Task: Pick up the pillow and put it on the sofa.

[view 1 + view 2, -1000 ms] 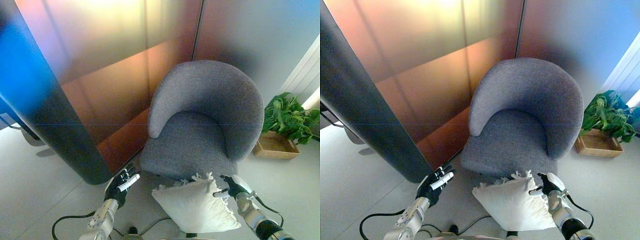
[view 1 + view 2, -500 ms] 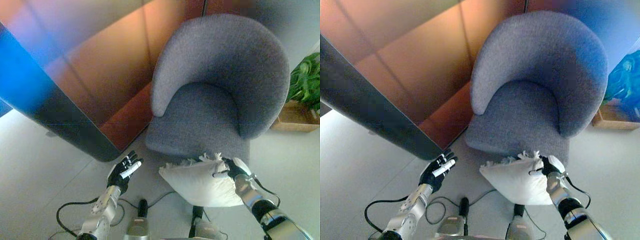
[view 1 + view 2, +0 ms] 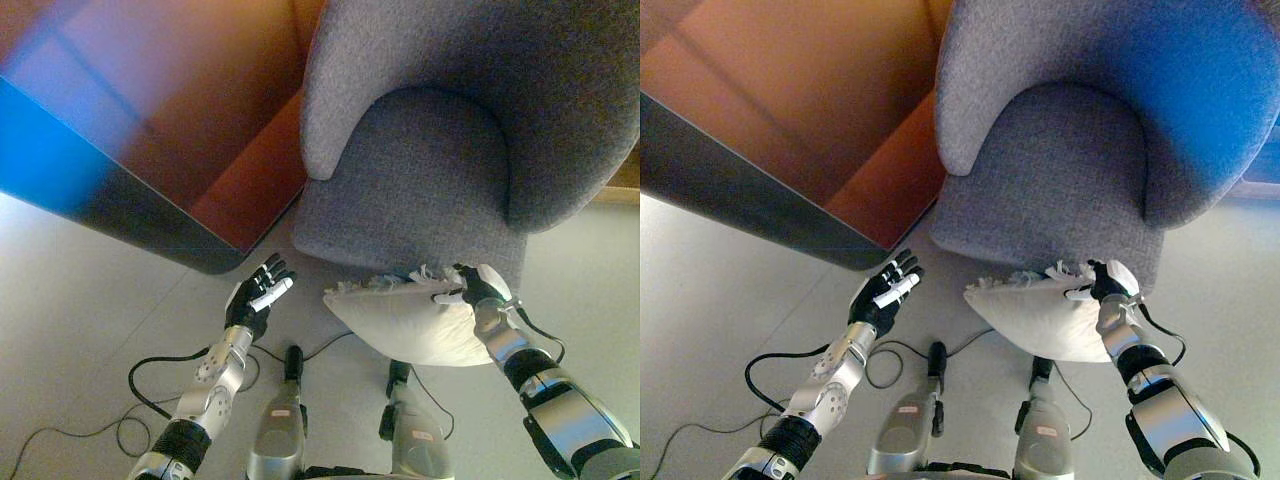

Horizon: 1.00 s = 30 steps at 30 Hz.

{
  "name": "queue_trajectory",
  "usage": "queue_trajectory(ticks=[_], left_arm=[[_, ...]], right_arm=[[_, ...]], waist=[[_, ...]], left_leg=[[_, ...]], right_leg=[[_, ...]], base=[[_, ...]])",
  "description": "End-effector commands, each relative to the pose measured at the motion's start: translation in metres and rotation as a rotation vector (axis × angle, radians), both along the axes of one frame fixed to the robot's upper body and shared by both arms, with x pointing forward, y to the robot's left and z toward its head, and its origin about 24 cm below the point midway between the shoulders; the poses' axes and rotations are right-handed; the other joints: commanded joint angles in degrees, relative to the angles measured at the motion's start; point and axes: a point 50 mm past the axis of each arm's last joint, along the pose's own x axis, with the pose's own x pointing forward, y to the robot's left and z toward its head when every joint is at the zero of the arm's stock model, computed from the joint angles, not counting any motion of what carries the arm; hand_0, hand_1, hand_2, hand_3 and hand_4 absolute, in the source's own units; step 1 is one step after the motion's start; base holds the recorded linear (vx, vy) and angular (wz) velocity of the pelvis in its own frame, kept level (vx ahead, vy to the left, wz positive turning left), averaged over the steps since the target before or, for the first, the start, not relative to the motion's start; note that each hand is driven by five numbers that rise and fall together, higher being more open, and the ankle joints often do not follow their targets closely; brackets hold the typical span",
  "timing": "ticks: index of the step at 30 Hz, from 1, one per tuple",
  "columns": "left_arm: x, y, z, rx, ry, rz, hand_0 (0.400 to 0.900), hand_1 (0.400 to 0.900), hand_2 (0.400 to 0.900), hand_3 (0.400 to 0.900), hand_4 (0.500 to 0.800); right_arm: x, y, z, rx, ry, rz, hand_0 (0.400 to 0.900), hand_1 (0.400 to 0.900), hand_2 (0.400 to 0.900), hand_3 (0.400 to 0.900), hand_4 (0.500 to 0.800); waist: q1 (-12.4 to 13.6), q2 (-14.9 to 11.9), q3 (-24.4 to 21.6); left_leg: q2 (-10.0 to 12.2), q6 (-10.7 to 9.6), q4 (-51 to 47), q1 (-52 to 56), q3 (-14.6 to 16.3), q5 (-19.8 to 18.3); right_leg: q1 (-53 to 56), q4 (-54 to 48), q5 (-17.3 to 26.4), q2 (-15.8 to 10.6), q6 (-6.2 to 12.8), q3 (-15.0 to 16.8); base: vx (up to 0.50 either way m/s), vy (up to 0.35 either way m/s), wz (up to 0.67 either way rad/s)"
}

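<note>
Grey fabric covers the sofa (image 3: pixel 440 160), a single rounded seat with a curved back that fills the upper right of both views. Just in front of its seat edge stands the pillow (image 3: pixel 400 320), white with a frayed fringe along its upper edge, on the pale floor (image 3: pixel 90 300) and not yet resting on the seat. The right hand (image 3: pixel 470 288) has its fingers open at the pillow's upper right corner, not yet gripping the cloth there, with the arm coming in from the lower right. The left hand (image 3: pixel 257 296) is raised to the left of the pillow, apart from it and touching nothing, palm toward the pillow and its fingers spread and straight. Behind the left hand, a dark panel (image 3: pixel 150 215) with a reddish-brown face stands on the floor beside the sofa's left side.
</note>
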Motion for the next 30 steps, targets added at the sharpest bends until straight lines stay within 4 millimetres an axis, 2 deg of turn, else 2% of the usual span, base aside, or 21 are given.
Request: queue_trajectory(ticks=[1, 4, 7, 24, 25, 26, 27, 30], left_arm=[[0.015, -0.004, 0.046, 0.001, -0.237, -0.033, 0.9, 0.9, 0.9, 0.9, 0.8], [0.017, -0.004, 0.052, 0.001, -0.258, -0.03, 0.9, 0.9, 0.9, 0.9, 0.8], [0.02, -0.003, 0.055, 0.004, -0.275, -0.032, 0.9, 0.9, 0.9, 0.9, 0.8], [0.027, -0.009, 0.063, 0.001, -0.307, -0.03, 0.9, 0.9, 0.9, 0.9, 0.8], [0.027, -0.009, 0.063, 0.001, -0.308, -0.031, 0.9, 0.9, 0.9, 0.9, 0.8], [0.028, -0.009, 0.064, 0.002, -0.308, -0.032, 0.9, 0.9, 0.9, 0.9, 0.8], [0.028, -0.009, 0.063, 0.004, -0.308, -0.032, 0.9, 0.9, 0.9, 0.9, 0.8], [0.028, -0.008, 0.063, 0.004, -0.309, -0.03, 0.9, 0.9, 0.9, 0.9, 0.8]], right_arm=[[0.025, -0.02, 0.052, -0.111, -0.153, -0.011, 0.9, 0.9, 0.9, 0.9, 0.8], [0.026, -0.021, 0.053, -0.102, -0.125, -0.003, 0.9, 0.9, 0.9, 0.9, 0.8], [0.026, -0.02, 0.047, -0.093, -0.015, 0.039, 0.9, 0.9, 0.9, 0.9, 0.8], [0.027, -0.027, 0.049, -0.12, 0.073, 0.031, 0.9, 0.9, 0.9, 0.9, 0.8], [0.027, -0.027, 0.049, -0.124, 0.073, 0.032, 0.808, 0.808, 0.808, 0.808, 0.745], [0.027, -0.027, 0.05, -0.126, 0.074, 0.033, 0.641, 0.641, 0.641, 0.641, 0.645], [0.028, -0.027, 0.051, -0.129, 0.072, 0.033, 0.4, 0.4, 0.4, 0.4, 0.5], [0.029, -0.028, 0.054, -0.144, 0.07, 0.033, 0.4, 0.4, 0.4, 0.4, 0.5]], waist=[[1.98, -2.51, -0.4], [2.07, -2.41, 0.43], [2.22, -2.45, 1.17], [2.25, -2.3, 2.5], [2.27, -2.31, 2.58], [2.29, -2.32, 2.61], [2.31, -2.35, 2.59], [2.27, -2.37, 2.6]], left_leg=[[-0.48, 0.53, 5.7, -4.46, -2.46, -2.2], [-0.51, 0.45, 5.8, -5.03, -2.01, -2.07], [-0.66, 0.4, 5.91, -5.43, -1.89, -2.04], [-1.03, 0.21, 5.01, -5.12, -0.37, -1.54], [-1.01, 0.18, 4.93, -5.03, -0.33, -1.49], [-0.99, 0.16, 4.88, -4.96, -0.3, -1.47], [-0.95, 0.14, 4.75, -4.88, -0.23, -1.44], [-0.94, 0.14, 4.48, -4.61, -0.08, -1.38]], right_leg=[[-1.09, 2.98, -0.33, -5.51, 5.89, 2.73], [-1.63, 2.97, -0.1, -5.64, 5.96, 2.4], [-2.06, 3.11, -0.05, -5.68, 5.89, 2.24], [-2.69, 3.01, 0.5, -6.01, 5.96, 1.35], [-2.65, 2.97, 0.56, -6.0, 5.96, 1.29], [-2.6, 2.94, 0.59, -5.98, 5.96, 1.25], [-2.57, 2.86, 0.63, -5.95, 5.96, 1.21], [-2.53, 2.8, 0.71, -5.95, 5.97, 1.1]], base=[[-0.06, 0.004, -0.02], [-0.06, 0.002, -0.02], [-0.05, -0.009, 0.01], [-0.01, 0.002, -0.01], [0.0, 0.0, 0.0], [0.0, 0.0, 0.0], [0.0, 0.0, 0.0], [0.0, 0.0, 0.0]])
